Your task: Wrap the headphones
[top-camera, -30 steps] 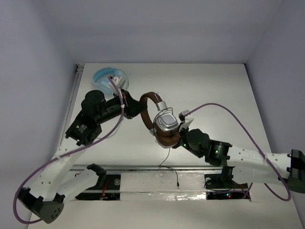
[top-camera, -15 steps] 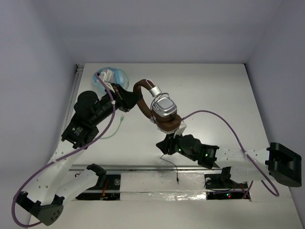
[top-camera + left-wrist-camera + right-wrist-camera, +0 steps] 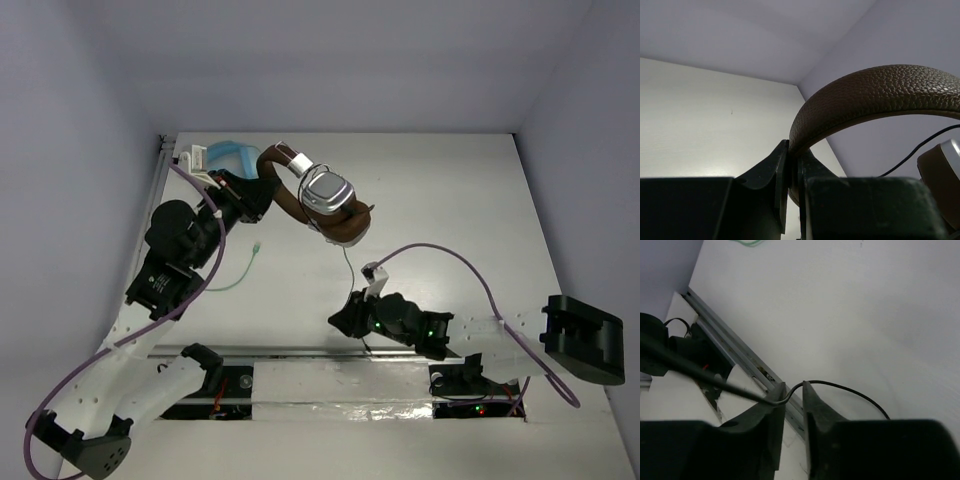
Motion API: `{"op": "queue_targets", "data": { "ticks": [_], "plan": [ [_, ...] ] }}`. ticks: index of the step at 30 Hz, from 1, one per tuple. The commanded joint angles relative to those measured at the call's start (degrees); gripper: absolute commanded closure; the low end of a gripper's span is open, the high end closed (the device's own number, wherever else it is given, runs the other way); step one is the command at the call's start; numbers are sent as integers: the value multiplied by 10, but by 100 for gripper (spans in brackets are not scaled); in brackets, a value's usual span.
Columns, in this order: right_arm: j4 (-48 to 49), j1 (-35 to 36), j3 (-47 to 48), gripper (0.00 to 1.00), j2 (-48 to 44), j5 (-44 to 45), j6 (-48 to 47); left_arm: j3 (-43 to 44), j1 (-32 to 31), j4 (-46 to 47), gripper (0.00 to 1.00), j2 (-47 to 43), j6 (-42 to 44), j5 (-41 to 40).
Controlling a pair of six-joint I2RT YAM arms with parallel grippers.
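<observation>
The headphones [image 3: 328, 192] hang above the table at the back left, silver-and-brown ear cups to the right of their dark brown headband [image 3: 880, 90]. My left gripper [image 3: 262, 195] is shut on that headband, which is pinched between the jaws [image 3: 794, 150]. The thin black cable [image 3: 347, 270] drops from the lower ear cup toward the near edge. My right gripper [image 3: 338, 322] sits low by the rail. Its jaws stand a little apart [image 3: 793, 387], and the cable [image 3: 850, 389] threads loosely through the gap, resting on the left finger.
A light blue plastic thing lies at the back left corner behind my left gripper, and a pale green cable [image 3: 245, 268] lies separately on the table. A metal rail [image 3: 300, 352] runs along the near edge, close under the right gripper [image 3: 725, 340].
The left gripper has carried the headphones back and to the left. The right gripper has left the ear cup and dropped toward the near rail, with the cable now running through its jaws.
</observation>
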Motion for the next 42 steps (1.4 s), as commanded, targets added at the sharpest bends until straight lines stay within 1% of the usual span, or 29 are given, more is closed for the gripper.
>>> {"op": "queue_targets", "data": {
  "ticks": [1,2,3,4,5,8,9,11,14,15,16,17,18,20,21,22,23,24,25,26,28,30,31,34,35,37,39,42],
  "plan": [
    [59,9,-7,77,14,4,20,-3,1,77,100,-5,-33,-39],
    [59,9,-4,84,18,1,16,-8,1,84,100,-3,-36,-41],
    [57,17,3,98,22,-3,12,-12,1,95,100,-1,-40,-44],
    [46,17,10,100,23,-3,8,-17,1,103,100,0,-45,-44],
    [39,34,16,100,22,3,3,-27,1,112,100,1,-56,-43],
    [17,47,32,100,18,11,-4,-38,1,128,100,2,-73,-44],
    [3,56,36,100,17,12,-4,-41,1,136,100,2,-75,-65],
    [-12,70,46,100,10,25,-6,-43,1,138,100,2,-78,-76],
    [-47,99,55,100,1,47,1,-33,1,118,100,0,-64,-121],
    [-78,114,62,100,-3,50,3,-32,1,111,100,-1,-51,-159],
    [-100,126,72,100,-3,55,4,-34,1,109,100,-1,-42,-180],
    [-123,139,96,100,-3,74,6,-35,1,104,100,0,-39,-199],
    [-165,167,111,100,-3,92,7,-45,1,105,100,1,-37,-230],
    [-199,196,137,100,0,104,18,-60,1,114,100,1,-30,-273],
    [-217,211,167,100,3,113,22,-75,1,115,100,4,-31,-301],
    [-253,242,183,100,10,122,26,-80,1,114,100,9,-24,-318],
    [-272,256,199,100,15,139,31,-86,1,113,100,13,-19,-338],
    [-295,270,232,100,22,149,34,-96,1,106,100,16,-19,-355],
    [-342,284,248,100,28,162,39,-102,1,103,100,19,-17,-368],
    [-363,306,265,100,40,181,46,-107,1,101,100,22,-11,-374],
    [-423,323,307,100,48,198,52,-131,1,89,100,20,-13,-388],
    [-455,334,328,100,48,214,57,-160,-4,74,100,11,-13,-402],
    [-484,334,344,100,45,221,59,-169,-12,65,100,9,-11,-413],
    [-526,334,363,100,19,253,47,-203,-47,28,100,1,-9,-460],
    [-533,334,379,100,12,270,30,-222,-74,21,100,1,-11,-470],
    [-549,334,400,100,0,291,10,-239,-108,1,100,11,-20,-503],
    [-558,334,436,100,3,322,-27,-255,-153,-48,100,37,-49,-544],
    [-578,327,467,100,9,359,-61,-286,-188,-64,100,52,-78,-539]
  ]
}}
